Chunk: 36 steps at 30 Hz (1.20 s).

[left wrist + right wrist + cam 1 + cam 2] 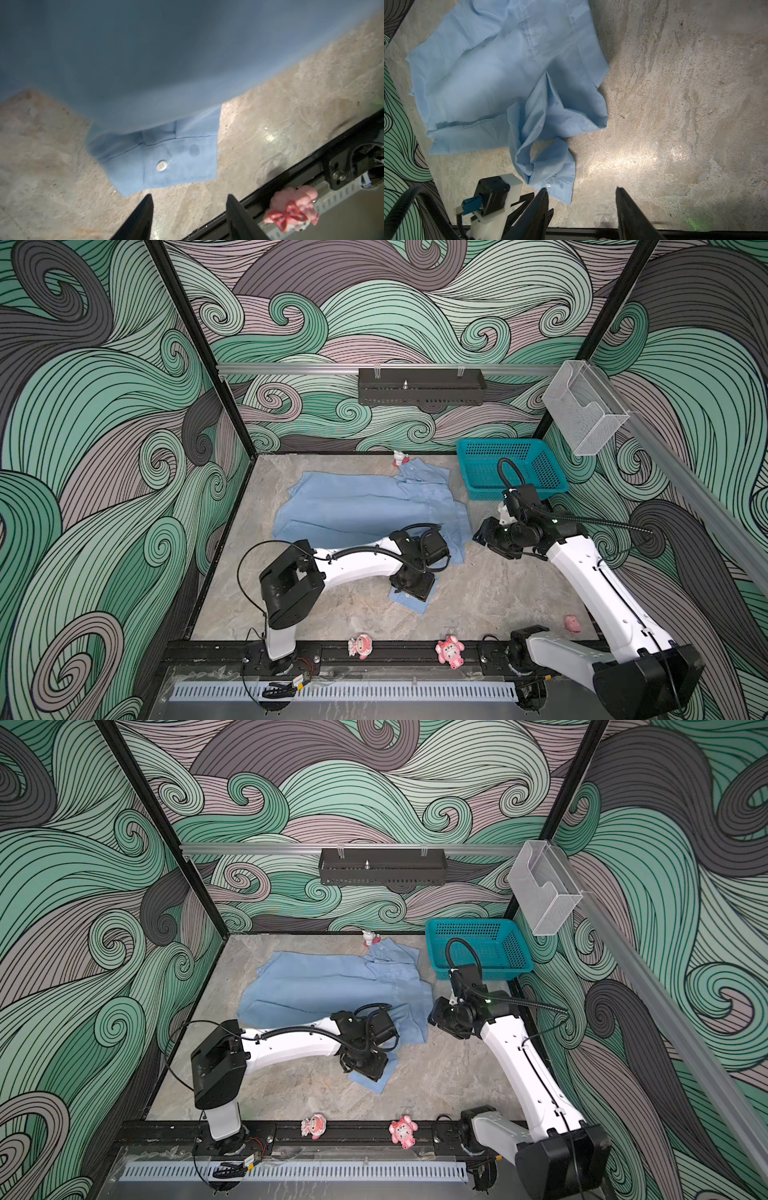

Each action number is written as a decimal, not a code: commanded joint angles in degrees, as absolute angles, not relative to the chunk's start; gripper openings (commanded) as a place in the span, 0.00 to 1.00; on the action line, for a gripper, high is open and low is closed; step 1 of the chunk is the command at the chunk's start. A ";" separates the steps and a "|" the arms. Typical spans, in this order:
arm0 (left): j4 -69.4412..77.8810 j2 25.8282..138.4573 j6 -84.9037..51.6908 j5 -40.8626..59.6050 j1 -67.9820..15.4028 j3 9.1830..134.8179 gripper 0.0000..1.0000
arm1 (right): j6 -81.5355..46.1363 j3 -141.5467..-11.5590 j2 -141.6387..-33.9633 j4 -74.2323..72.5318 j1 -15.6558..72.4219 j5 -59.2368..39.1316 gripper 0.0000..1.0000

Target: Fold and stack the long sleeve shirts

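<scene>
Light blue button-up shirt (361, 506): it is lying spread and rumpled across the far middle of the bench (498, 593), with one sleeve trailing toward the near side and its buttoned cuff (166, 164) resting flat. The left end effector (189, 196) is hovering at that cuff, jaws parted and empty, likely lining up to fold the sleeve inward. The right end effector (581, 188), likewise released and empty, is hanging beside the shirt's right edge. No label or writing is showing.

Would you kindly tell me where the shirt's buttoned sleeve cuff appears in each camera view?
In a top view: the cuff lies on the table, partly under the left hand.
In a top view: same spot, mid-table.
Left wrist: mid-picture, just past the fingertips.
Right wrist: ending the crumpled sleeve, at.
Shared landmark: the white button, legible only in wrist views.
</scene>
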<state>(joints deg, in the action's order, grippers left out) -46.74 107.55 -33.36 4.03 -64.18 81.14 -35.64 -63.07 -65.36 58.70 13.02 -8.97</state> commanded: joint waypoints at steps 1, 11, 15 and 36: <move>-49.33 112.73 -31.58 0.77 -66.47 86.10 0.60 | -34.57 -62.32 -64.86 60.23 12.33 -9.12 0.53; -53.05 122.41 -31.55 -2.28 -68.99 89.60 0.66 | -33.25 -61.97 -64.69 60.52 10.31 -10.44 0.53; -54.28 122.41 -31.99 -5.10 -68.99 87.16 0.58 | -33.05 -62.01 -65.09 60.50 9.99 -10.72 0.53; -55.64 95.86 -27.34 5.35 -58.01 93.82 0.00 | -32.90 -63.73 -68.09 59.56 9.93 -11.01 0.53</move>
